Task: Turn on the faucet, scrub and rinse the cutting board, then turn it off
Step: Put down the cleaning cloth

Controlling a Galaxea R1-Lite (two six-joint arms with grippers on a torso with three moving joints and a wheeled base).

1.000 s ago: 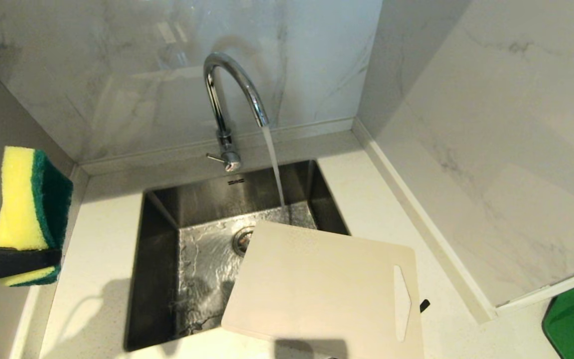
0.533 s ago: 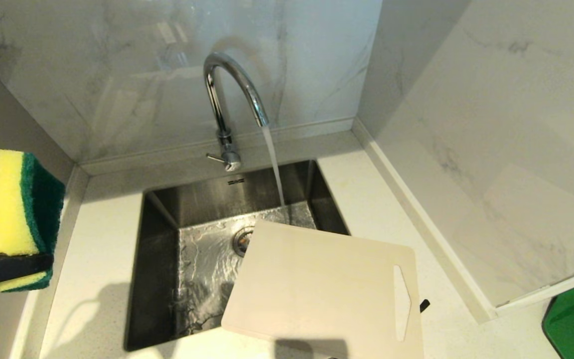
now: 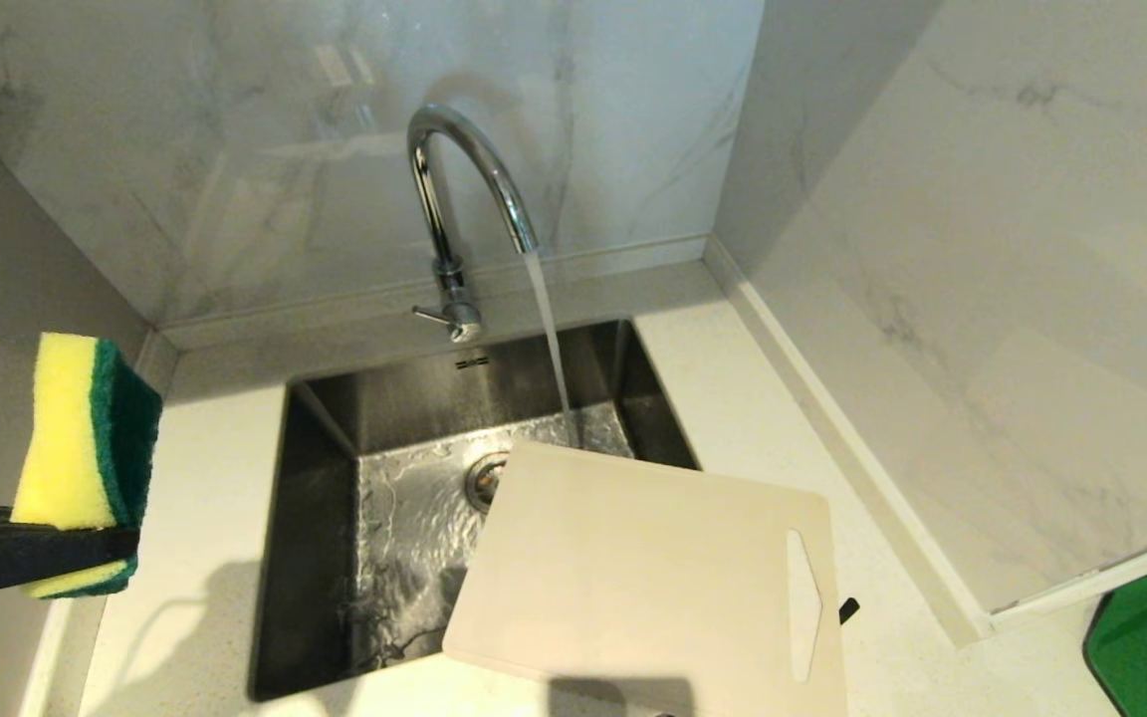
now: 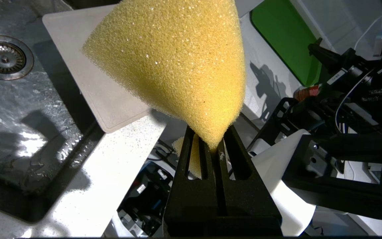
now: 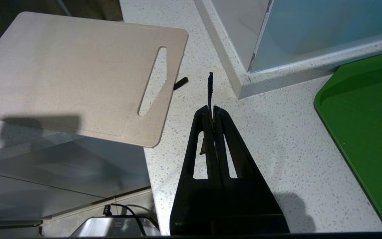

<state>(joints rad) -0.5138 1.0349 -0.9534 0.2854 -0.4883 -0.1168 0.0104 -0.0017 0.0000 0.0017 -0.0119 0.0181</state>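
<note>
The chrome faucet (image 3: 464,189) stands behind the steel sink (image 3: 315,558), and water runs from its spout into the basin. The cream cutting board (image 3: 633,578) lies flat across the sink's front right corner and the counter, handle slot to the right; it also shows as cutting board (image 4: 88,66) and cutting board (image 5: 71,73). My left gripper (image 3: 120,546) hangs over the counter left of the sink, shut on a yellow-and-green sponge (image 3: 86,458), its yellow face filling the sponge (image 4: 177,63) view. My right gripper (image 5: 213,109) is shut above the counter right of the board, a thin dark strip (image 5: 210,86) sticking out between its tips.
Marble walls close in the back and right of the counter. A green tray (image 5: 366,132) sits on the counter to the far right. A small black piece (image 5: 180,83) lies beside the board's handle end. The drain (image 4: 3,58) is in the wet sink floor.
The left gripper with the sponge has drifted left, then back to the right and a little lower. Water keeps running; the cutting board has not moved.
</note>
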